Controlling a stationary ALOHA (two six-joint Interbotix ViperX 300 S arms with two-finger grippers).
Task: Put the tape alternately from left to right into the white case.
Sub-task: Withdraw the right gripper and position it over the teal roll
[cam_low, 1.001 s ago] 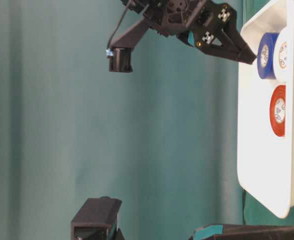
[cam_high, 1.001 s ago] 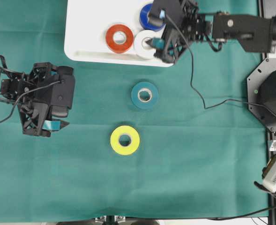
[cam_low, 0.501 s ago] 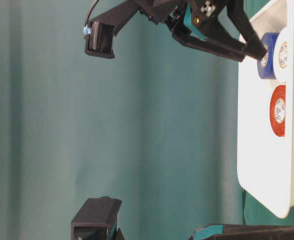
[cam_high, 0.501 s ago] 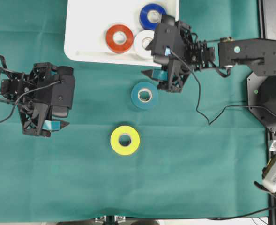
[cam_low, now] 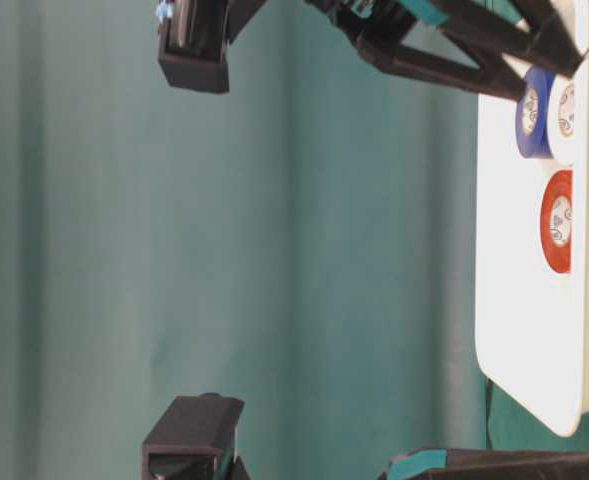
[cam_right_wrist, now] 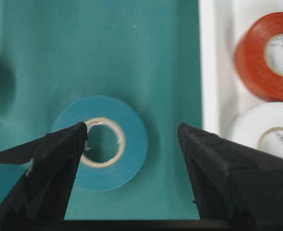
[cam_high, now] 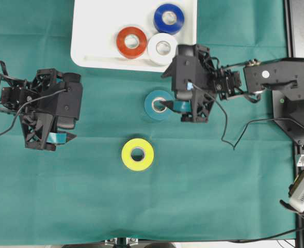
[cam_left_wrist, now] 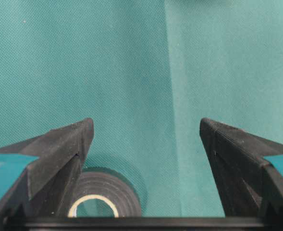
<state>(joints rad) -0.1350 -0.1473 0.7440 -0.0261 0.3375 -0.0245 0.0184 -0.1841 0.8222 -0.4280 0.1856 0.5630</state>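
Note:
The white case (cam_high: 95,31) at the far edge holds an orange-red roll (cam_high: 131,42), a white roll (cam_high: 162,48) and a blue roll (cam_high: 169,18). On the cloth lie a teal roll (cam_high: 153,107) and a yellow roll (cam_high: 137,154). My right gripper (cam_high: 165,92) is open just above the teal roll (cam_right_wrist: 134,149), one fingertip over its core and the other beyond its edge toward the case (cam_right_wrist: 213,72). My left gripper (cam_high: 73,107) hangs open at the left. A black roll (cam_left_wrist: 117,192) lies beneath it, beside the left finger.
Green cloth covers the table. The right arm's base (cam_high: 299,103) and a cable (cam_high: 229,129) occupy the right side. The case (cam_low: 524,330) also appears in the table-level view with the same three rolls.
My right gripper has left the case, empty and open, and come toward the near side to hang over the teal roll. The left arm has not moved.

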